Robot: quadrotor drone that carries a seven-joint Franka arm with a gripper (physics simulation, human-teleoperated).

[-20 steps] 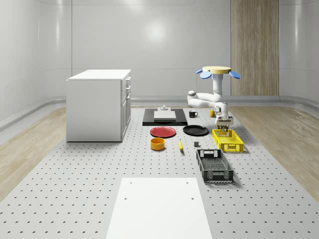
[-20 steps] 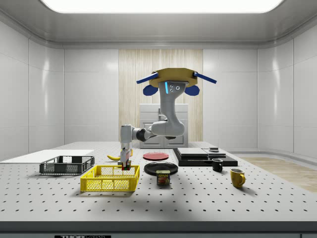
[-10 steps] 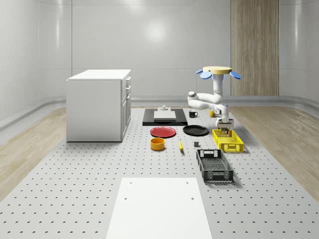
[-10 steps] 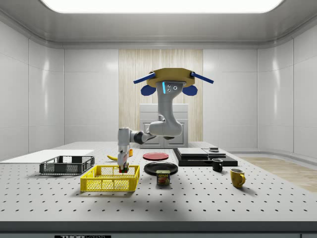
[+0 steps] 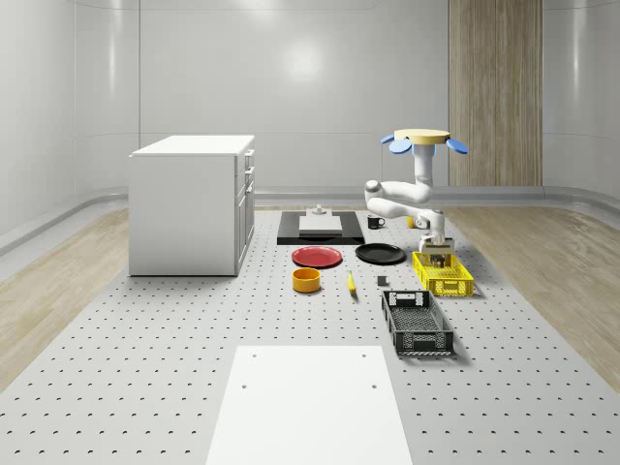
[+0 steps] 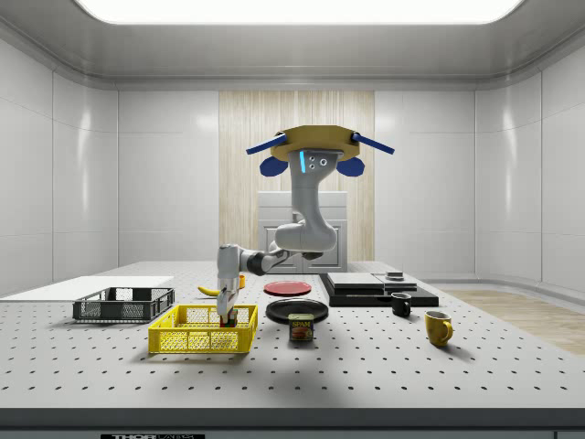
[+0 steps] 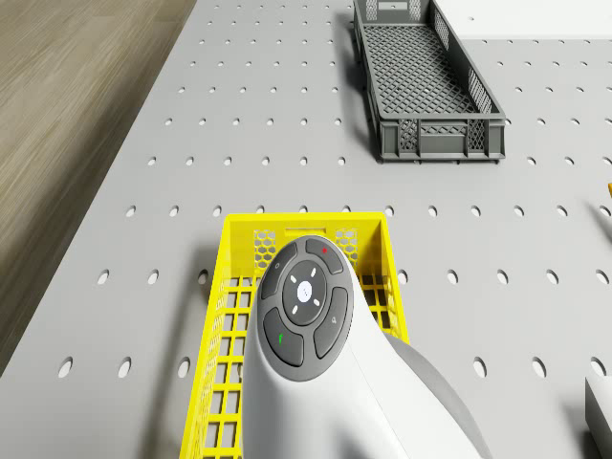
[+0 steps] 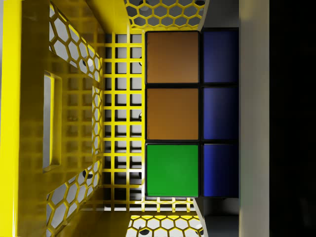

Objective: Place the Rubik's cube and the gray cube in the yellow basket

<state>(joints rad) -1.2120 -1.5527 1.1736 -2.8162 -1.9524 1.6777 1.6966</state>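
Observation:
My gripper is down inside the yellow basket, shut on the Rubik's cube. In the wrist view the cube shows orange, green and blue tiles just above the basket's yellow grid floor. I cannot tell whether the cube touches the floor. The small gray cube lies on the table to the whole-scene view's left of the basket. The drone hovers above the table behind the basket, with its arm reaching down over the basket's rim.
A black crate stands in front of the basket. A black plate, a red plate, an orange bowl and a banana lie to the whole-scene view's left. A can and mugs sit nearby.
The arm has lowered the gripper and the Rubik's cube deeper into the yellow basket. The drone shifted slightly toward the side view's left.

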